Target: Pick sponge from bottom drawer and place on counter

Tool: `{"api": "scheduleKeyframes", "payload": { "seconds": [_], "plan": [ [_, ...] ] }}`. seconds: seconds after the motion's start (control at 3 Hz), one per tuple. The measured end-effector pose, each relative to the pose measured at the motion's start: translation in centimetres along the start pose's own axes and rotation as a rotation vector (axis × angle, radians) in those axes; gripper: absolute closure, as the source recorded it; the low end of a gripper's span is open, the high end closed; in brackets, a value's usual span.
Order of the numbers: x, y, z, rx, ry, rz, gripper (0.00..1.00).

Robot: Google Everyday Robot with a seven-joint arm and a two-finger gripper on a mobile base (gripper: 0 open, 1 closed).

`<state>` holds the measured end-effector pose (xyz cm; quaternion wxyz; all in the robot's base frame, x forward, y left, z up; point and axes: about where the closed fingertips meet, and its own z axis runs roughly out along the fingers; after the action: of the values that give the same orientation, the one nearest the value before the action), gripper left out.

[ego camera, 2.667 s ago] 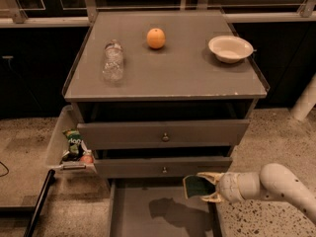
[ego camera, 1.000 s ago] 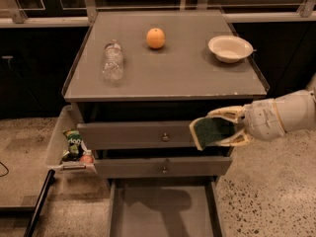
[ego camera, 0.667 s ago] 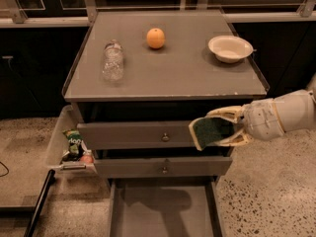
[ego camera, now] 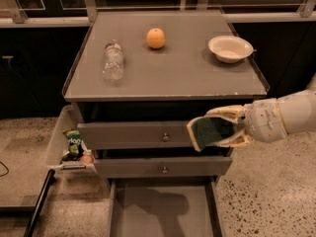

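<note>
- The tool (ego camera: pixel 215 129), at the end of a pale arm (ego camera: pixel 291 118) reaching in from the right, hangs in front of the cabinet at the height of the top knobbed drawer (ego camera: pixel 133 135), just below the counter's front edge.
- Its two fingers (ego camera: pixel 226 112) are pinched on the sponge (ego camera: pixel 204 131), one above and one below, with the dark green face turned toward the camera and a pale layer showing along the left and bottom edges.
- The sponge is held in the air, clear of the counter (ego camera: pixel 182 70) and well above the bottom drawer (ego camera: pixel 163 214).
- The bottom drawer stands pulled out at the foot of the cabinet, its flat grey floor showing.
- The second knobbed drawer (ego camera: pixel 148 168) sits closed beneath the first.
- On the counter, a clear plastic bottle (ego camera: pixel 113 60) lies on its side at left, an orange (ego camera: pixel 156 38) sits near the back centre, and a pale bowl (ego camera: pixel 230 48) rests at right; the three stand well apart.
- A bin (ego camera: pixel 57 142) hung on the cabinet's left side holds a green snack packet (ego camera: pixel 74 141).
</note>
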<state>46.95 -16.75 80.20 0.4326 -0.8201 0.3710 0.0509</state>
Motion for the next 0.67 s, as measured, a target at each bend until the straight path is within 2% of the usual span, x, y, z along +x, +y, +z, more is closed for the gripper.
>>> {"api": "scheduleKeyframes", "payload": {
  "seconds": [0.33, 0.67],
  "plan": [
    [-1.8, -3.9, -2.1, -0.02, -0.012, -0.015, 1.0],
    [-3.3, -10.4, -4.4, 0.002, -0.05, -0.018, 1.0]
  ]
}}
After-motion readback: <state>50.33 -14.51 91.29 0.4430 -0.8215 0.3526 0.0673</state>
